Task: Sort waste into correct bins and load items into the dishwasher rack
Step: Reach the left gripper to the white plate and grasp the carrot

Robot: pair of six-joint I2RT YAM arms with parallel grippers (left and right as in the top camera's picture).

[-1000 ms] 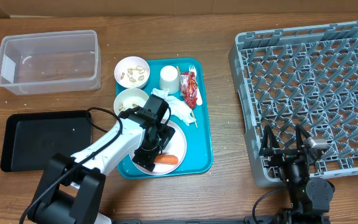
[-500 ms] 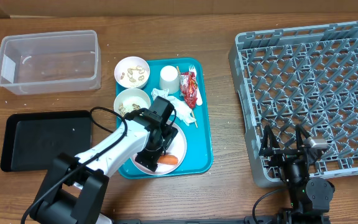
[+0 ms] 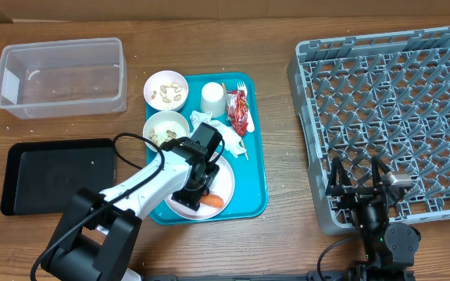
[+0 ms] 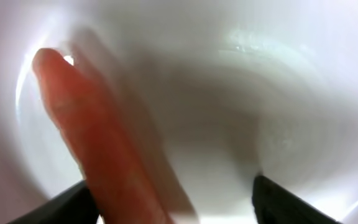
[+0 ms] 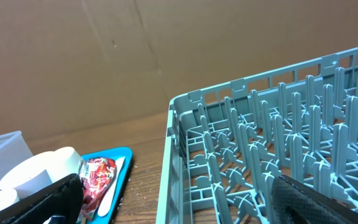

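Observation:
An orange carrot [image 3: 210, 200] [image 4: 98, 149] lies on the round white plate [image 3: 224, 181] [image 4: 241, 93] at the front of the teal tray [image 3: 257, 168]. My left gripper [image 3: 200, 190] [image 4: 173, 208] is down on the plate, open, its jaws either side of the carrot. The carrot lies against the left fingertip [image 4: 67, 208]; the right one stands apart from it. Crumpled napkins [image 3: 222, 133], a red wrapper [image 3: 238, 112] [image 5: 95, 174], a fork [image 3: 241, 86], a cup [image 3: 212, 97] and two bowls [image 3: 166, 90] [image 3: 165, 125] with scraps sit further back. My right gripper [image 3: 358, 178] [image 5: 179, 205] hangs open at the grey rack's [image 3: 389, 117] near-left corner.
The clear tub [image 3: 61, 76] stands at the back left. The black tray [image 3: 57, 176] lies in front of it, left of the teal tray. The rack [image 5: 260, 155] fills the right side of the table.
My left gripper has lowered around the carrot, its jaws narrowing. The right arm has not moved.

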